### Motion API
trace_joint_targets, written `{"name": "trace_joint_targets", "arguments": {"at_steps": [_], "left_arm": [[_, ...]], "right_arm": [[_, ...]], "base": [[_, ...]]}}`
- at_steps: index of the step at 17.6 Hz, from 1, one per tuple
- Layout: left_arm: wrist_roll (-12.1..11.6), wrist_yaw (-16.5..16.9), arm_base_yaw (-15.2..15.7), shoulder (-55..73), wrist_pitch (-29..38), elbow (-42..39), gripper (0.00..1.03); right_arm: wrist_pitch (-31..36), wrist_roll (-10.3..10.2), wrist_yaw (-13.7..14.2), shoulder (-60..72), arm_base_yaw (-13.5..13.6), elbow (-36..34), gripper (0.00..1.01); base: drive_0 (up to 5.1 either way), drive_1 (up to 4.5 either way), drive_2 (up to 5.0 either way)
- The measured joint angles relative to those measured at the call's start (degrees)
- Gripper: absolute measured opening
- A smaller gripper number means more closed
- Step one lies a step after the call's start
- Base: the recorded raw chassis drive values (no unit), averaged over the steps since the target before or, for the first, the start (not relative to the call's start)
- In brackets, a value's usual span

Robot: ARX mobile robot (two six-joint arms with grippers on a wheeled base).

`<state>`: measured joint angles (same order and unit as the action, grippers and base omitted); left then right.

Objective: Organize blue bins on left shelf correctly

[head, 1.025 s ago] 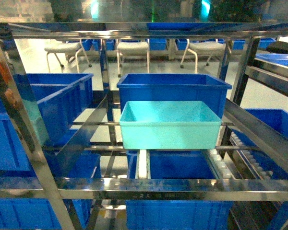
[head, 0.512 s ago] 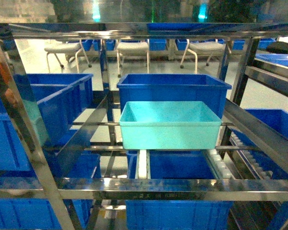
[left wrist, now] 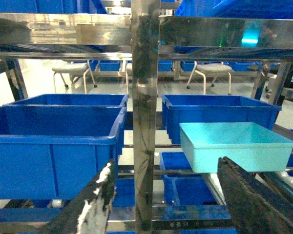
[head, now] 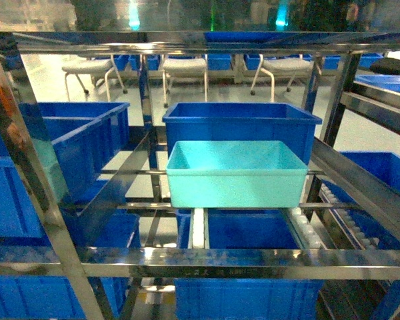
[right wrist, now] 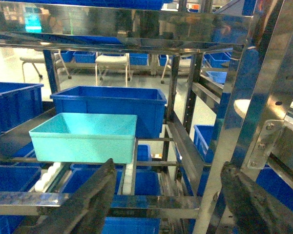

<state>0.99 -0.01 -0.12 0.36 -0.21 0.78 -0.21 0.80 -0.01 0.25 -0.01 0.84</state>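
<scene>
Beyond the racking, a pale glossy floor (head: 207,127) stretches back under bright light. Three white chairs (head: 185,67) with thin metal legs stand in a row there, with dark blue crates (head: 219,62) lined up behind them along the far side.

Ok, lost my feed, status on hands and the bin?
Both hands open, empty, short of the rack. Turquoise bin on roller tracks, front of a dark blue bin. Front rail between.

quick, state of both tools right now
left tool: open, holding nothing.
right tool: open, holding nothing.
</scene>
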Motion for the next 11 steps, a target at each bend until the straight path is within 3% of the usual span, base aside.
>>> {"name": "trace_joint_targets", "arguments": {"at_steps": [3,11], "left_arm": [[-0.04,0.00,0.00,0.00,0.00,0.00,1.00],[-0.04,0.00,0.00,0.00,0.00,0.00,0.98]], "right_arm": [[0.00,-0.04,-0.02,0.00,0.00,0.00,1.00],[0.00,-0.07,0.00,0.00,0.00,0.00,0.98]], "base": [[0.0,0.00,0.0],[0.0,0.00,0.0]]}}
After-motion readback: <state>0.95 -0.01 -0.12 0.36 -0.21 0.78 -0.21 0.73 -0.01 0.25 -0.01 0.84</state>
